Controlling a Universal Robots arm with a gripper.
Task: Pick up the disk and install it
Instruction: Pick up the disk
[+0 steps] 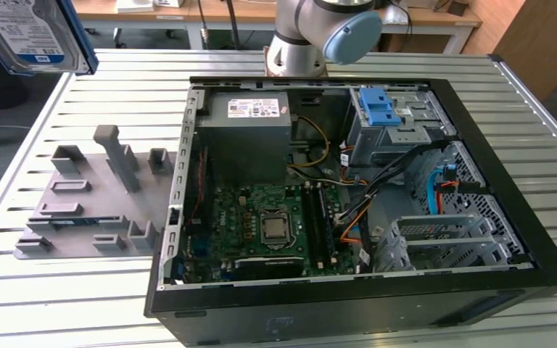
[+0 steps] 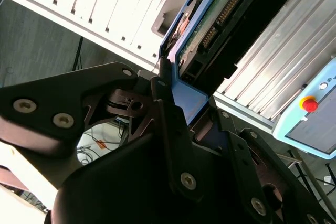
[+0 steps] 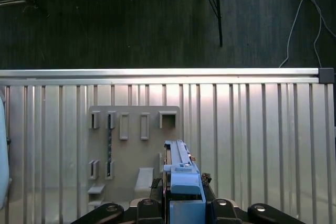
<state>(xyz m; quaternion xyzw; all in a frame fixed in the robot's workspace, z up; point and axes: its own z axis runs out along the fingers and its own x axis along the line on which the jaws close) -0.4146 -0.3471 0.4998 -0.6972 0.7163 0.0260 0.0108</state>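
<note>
Picking up is done: the fingers [image 2: 170,129] hold the disk [image 1: 27,36] by its blue frame, high over the counter's [image 1: 66,290] edge, above the grey holder plate [image 3: 134,145]. Installing into the open computer case [image 1: 356,308] is left.

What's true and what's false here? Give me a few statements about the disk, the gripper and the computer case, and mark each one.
1. The gripper is shut on the disk. True.
2. The disk lies in the grey fixture tray. False: it is held up in the air, off the tray.
3. The computer case lies open on the slatted table. True.
4. The disk is installed inside the case. False: it is in the gripper, outside the case.
</note>
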